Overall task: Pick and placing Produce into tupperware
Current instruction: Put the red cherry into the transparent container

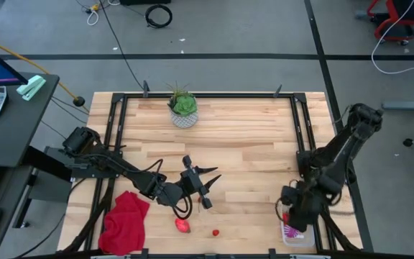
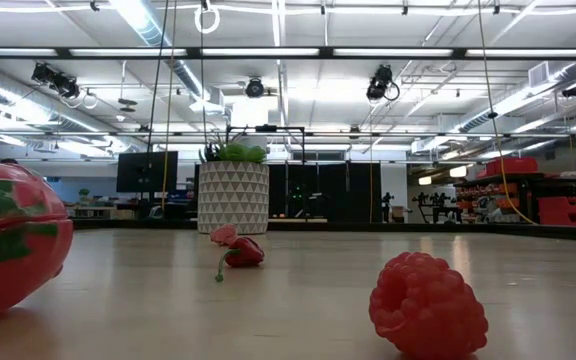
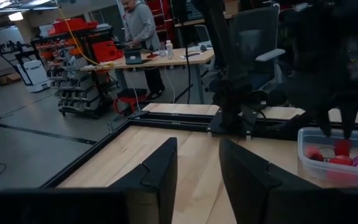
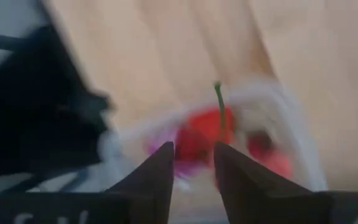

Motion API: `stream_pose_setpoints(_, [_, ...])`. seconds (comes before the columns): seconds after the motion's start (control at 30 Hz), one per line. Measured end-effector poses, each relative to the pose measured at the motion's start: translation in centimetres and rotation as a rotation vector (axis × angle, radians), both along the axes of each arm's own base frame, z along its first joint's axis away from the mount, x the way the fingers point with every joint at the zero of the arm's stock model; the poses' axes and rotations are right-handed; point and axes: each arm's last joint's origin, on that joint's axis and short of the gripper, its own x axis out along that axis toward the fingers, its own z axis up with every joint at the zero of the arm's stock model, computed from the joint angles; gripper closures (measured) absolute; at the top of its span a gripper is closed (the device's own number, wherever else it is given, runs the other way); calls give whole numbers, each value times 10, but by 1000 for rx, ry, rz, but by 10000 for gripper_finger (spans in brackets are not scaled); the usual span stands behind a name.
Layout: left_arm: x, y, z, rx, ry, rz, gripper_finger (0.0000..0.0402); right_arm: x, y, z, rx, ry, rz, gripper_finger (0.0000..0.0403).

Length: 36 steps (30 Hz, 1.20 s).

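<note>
Two grippers: left (image 1: 208,188) fingers spread mid-table; right (image 1: 291,218), above the edge-set tupperware (image 1: 298,236), fingers unclear.

Bright ceiling strip lights; right wrist view heavily blurred.

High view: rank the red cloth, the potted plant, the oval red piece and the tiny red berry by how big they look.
1. Red cloth, clearly largest.
2. Potted plant.
3. Oval red piece.
4. Tiny red berry, smallest.
All lie on the same table seen from above, so nearness hardly skews this.
</note>
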Motion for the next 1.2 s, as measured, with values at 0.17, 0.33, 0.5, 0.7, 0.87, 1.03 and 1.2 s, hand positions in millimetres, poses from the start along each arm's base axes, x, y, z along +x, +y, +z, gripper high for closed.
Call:
stream_pose_setpoints(0.17, [0,0,0,-16,-9,1,272,-21,15,-22,-143,147,-10,242])
stream_pose_setpoints(0.33, [0,1,0,-17,-9,3,276,-25,22,-28,-143,193,28,210])
stream_pose_setpoints(0.5, [2,5,0,-17,-9,14,280,-16,13,-21,-153,90,47,192])
stream_pose_setpoints(0.7, [3,8,0,-14,-8,23,275,15,-9,-7,-293,-250,-8,192])
stream_pose_setpoints(0.87, [4,8,0,-11,-6,23,275,61,-11,-1,-421,-601,82,192])
stream_pose_setpoints(1.03, [4,8,0,11,6,22,277,116,-2,-12,-472,-844,216,192])
stream_pose_setpoints(1.2, [2,8,3,39,16,22,273,158,-6,-41,-518,-941,282,192])
